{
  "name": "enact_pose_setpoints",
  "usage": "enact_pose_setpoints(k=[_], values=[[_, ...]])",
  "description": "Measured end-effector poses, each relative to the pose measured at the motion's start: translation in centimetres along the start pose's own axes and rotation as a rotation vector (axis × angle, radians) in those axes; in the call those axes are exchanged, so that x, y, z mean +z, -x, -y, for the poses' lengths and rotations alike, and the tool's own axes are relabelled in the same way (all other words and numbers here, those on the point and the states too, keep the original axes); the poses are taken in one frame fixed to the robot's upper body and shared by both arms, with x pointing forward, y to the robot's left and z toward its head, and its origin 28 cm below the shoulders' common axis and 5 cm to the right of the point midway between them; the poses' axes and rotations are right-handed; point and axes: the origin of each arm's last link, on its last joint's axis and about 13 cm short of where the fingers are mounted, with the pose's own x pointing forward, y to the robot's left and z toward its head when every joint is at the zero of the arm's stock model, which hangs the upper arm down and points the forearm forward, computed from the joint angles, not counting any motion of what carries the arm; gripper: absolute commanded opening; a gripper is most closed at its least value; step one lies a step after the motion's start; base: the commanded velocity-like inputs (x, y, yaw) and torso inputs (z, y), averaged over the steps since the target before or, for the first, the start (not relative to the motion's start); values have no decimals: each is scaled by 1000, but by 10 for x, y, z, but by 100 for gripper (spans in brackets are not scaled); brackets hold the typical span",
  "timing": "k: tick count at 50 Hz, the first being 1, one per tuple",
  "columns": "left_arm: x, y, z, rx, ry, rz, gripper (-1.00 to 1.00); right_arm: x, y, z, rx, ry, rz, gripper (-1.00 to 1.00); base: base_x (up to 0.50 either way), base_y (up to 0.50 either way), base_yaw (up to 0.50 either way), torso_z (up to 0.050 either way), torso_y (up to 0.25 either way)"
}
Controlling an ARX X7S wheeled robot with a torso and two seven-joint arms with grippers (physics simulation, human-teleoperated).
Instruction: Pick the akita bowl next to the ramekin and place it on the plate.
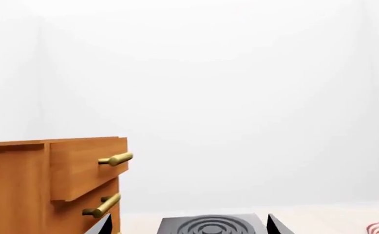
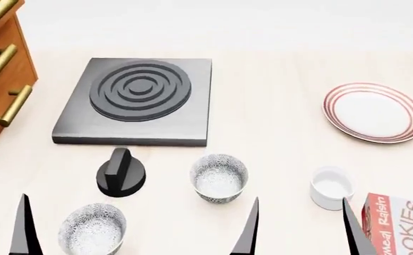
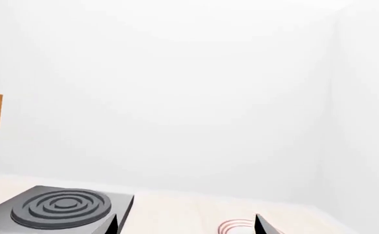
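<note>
Showing only dark tips, both jaws are open and empty.

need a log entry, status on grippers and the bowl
Both grippers open, empty, low at the near edge. Bowl untouched beside the ramekin. Plate bare, path clear.

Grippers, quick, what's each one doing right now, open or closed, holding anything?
Left tool: open, holding nothing.
Right tool: open, holding nothing.
</note>
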Motion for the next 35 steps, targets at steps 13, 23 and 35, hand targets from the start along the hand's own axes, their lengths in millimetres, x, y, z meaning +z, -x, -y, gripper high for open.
enact_pose_setpoints(k=[13, 23, 35], values=[[-1, 0, 0, 2, 3, -4, 100, 0, 0, 0, 0, 0, 2, 100, 315, 0, 0, 0, 0], [-1, 0, 0, 4, 5, -7, 100, 0, 0, 0, -1, 0, 4, 100, 317, 0, 0, 0, 0], [-1, 0, 0, 6, 7, -11, 100, -1, 0, 0, 0, -1, 3, 100, 316, 0, 0, 0, 1]])
